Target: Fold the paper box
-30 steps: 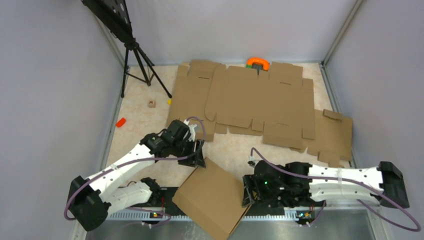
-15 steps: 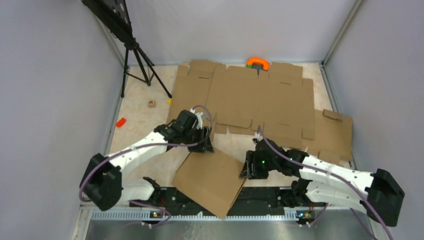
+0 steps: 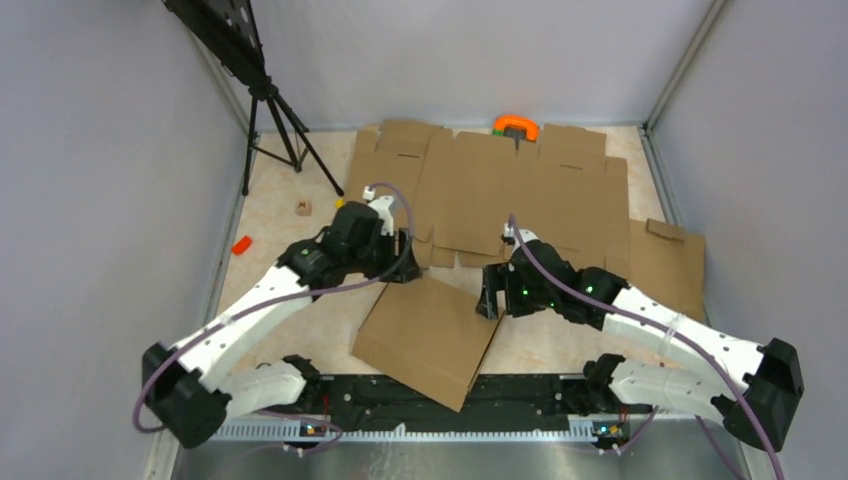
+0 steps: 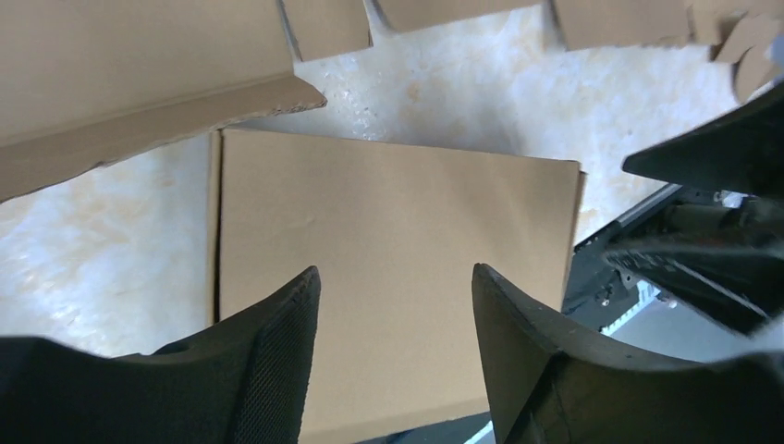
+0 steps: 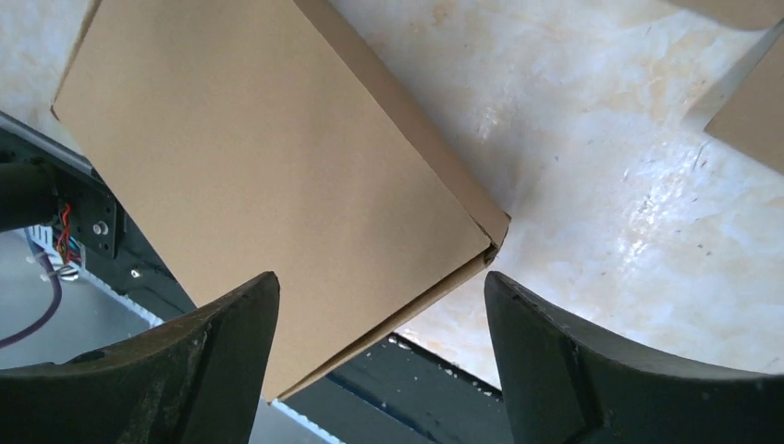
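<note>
The paper box (image 3: pixel 428 338) lies folded flat and shut on the table, turned at an angle, its near corner over the black rail. In the left wrist view the paper box (image 4: pixel 388 213) fills the middle, below my left gripper (image 4: pixel 396 270), which is open and holds nothing. My left gripper (image 3: pixel 400 262) hangs over the box's far left corner. My right gripper (image 3: pixel 490 297) hangs over its far right corner. In the right wrist view the right gripper (image 5: pixel 381 276) is open around empty air, above the box's (image 5: pixel 259 176) side wall and corner.
A wide flat cardboard blank (image 3: pixel 500 195) covers the back of the table, and a smaller one (image 3: pixel 665 268) lies at the right. An orange clamp (image 3: pixel 515 126) sits at the far edge. A tripod (image 3: pixel 270 110) stands back left, near a small red piece (image 3: pixel 241 244) and a wooden block (image 3: pixel 303 208).
The box has slid away from the near edge, farther onto the table. Both arms have reached farther out with it, and the right gripper is still wide open.
</note>
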`<state>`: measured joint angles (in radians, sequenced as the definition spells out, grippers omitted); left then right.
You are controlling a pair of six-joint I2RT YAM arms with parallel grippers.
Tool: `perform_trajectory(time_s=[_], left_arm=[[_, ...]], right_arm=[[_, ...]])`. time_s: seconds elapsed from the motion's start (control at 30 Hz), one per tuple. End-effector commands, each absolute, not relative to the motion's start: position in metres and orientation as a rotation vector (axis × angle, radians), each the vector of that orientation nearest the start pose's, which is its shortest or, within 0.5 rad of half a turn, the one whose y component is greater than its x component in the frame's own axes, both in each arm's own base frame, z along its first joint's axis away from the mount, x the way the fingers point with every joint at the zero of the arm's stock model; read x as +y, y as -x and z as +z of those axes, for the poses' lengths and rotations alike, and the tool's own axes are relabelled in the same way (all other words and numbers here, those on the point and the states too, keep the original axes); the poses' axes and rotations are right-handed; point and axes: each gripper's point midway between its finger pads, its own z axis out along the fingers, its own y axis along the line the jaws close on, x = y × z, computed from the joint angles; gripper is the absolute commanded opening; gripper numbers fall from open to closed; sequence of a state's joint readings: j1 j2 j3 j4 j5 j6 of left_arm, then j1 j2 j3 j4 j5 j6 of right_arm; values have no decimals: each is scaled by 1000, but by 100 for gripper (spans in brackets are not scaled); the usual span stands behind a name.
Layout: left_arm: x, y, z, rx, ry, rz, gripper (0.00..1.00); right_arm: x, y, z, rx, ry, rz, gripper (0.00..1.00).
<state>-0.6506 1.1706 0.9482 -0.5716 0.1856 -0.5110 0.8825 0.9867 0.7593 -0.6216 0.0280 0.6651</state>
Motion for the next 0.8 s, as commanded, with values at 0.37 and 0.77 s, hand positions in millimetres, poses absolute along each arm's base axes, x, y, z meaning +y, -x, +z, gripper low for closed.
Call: perform_trajectory(time_s=[0.37, 0.77], left_arm=[[-144, -103, 128, 2925, -23, -490, 0], [-133, -106, 90, 2764, 509, -419, 0]], right_arm=[[280, -234, 163, 2396, 620, 605, 69], [336, -268, 124, 2421, 695, 709, 62]])
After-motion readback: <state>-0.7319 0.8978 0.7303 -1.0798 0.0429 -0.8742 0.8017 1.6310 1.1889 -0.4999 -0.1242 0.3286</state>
